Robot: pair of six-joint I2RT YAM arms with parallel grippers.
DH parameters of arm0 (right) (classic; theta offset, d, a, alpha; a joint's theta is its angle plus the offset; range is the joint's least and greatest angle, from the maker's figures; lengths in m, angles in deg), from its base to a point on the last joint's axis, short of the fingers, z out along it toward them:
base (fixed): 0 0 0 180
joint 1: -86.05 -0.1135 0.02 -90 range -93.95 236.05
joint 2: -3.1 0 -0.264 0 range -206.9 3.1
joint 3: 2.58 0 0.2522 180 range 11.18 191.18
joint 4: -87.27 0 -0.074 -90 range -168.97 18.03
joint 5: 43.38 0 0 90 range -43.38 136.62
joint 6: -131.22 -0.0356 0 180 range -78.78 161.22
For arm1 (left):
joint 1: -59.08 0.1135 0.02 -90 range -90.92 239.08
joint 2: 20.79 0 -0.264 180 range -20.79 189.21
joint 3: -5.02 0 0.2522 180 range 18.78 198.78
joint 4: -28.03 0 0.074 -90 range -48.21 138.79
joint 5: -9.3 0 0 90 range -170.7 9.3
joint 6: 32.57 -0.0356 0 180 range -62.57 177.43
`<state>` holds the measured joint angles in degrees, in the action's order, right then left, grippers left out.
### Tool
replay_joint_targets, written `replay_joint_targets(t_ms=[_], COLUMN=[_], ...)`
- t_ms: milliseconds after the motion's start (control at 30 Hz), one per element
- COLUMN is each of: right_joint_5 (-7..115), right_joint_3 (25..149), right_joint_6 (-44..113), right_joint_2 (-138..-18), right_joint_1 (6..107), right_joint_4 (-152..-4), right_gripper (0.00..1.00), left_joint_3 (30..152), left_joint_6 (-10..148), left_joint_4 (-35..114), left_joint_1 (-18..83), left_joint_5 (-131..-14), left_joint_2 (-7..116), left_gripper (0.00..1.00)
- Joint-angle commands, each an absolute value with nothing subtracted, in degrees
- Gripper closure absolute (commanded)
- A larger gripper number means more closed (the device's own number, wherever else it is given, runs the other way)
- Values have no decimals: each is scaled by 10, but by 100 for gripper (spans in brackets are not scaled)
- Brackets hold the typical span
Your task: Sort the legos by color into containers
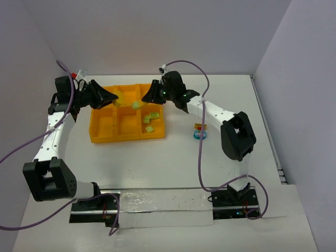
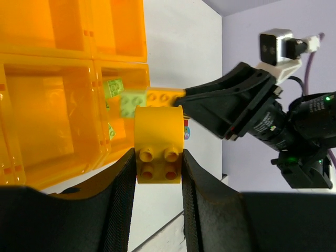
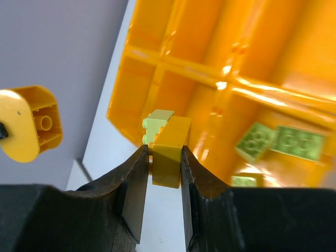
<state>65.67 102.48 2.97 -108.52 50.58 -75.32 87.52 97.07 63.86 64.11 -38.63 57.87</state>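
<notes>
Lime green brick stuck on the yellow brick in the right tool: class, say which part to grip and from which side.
Probably grip the lime green brick across its free side faces, coming from the left arm's side, opposite the right tool. It juts out past the yellow brick, so only that end is open. The left tool holds a rounded yellow brick.

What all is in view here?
Tray: one, orange-yellow, six compartments, on the table.
Loose bricks: three, lime green, in the tray's right end.
Rounded brick: one, yellow, held over the tray.
Joined bricks: two, yellow and lime green, held over the tray.
Small stack: one, red, yellow, light blue, on the table right of the tray.
Table: one, white.
Left jaws: one pair, black, shut on the rounded brick.
Right jaws: one pair, black, shut on the joined bricks.
</notes>
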Motion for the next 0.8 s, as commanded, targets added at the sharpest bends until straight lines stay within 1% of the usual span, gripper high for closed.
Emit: replay_joint_targets(t_ms=[0, 33, 200, 300, 433, 567, 600, 667, 700, 767], right_joint_5=[609, 606, 581, 574, 576, 579, 579, 581, 582, 587], right_joint_3=[1001, 994, 971, 963, 953, 943, 941, 937, 936, 934], right_joint_6=[65, 68, 98, 107, 111, 114, 115, 115, 115, 113], right_joint_2=[-988, -979, -927, -911, -895, -883, -881, -877, -876, -874], right_joint_1=[555, 566, 591, 597, 598, 598, 598, 598, 598, 598], right_joint_4=[-740, -738, -719, -717, -716, -713, -714, -716, -716, -715], right_gripper=[100, 100, 100, 100, 100, 100, 100, 100, 100, 100], left_joint_3=[918, 924, 958, 945, 930, 915, 911, 905, 903, 904], left_joint_6=[970, 970, 935, 929, 935, 933, 932, 933, 935, 936], left_joint_4=[629, 631, 686, 691, 679, 669, 667, 667, 668, 670], left_joint_1=[642, 640, 601, 575, 555, 547, 546, 545, 545, 544], left_joint_5=[-410, -419, -545, -592, -632, -640, -641, -642, -643, -645], left_joint_2=[576, 580, 623, 649, 681, 709, 714, 727, 731, 734], left_gripper=[100, 100, 100, 100, 100, 100, 98, 90, 83, 63])
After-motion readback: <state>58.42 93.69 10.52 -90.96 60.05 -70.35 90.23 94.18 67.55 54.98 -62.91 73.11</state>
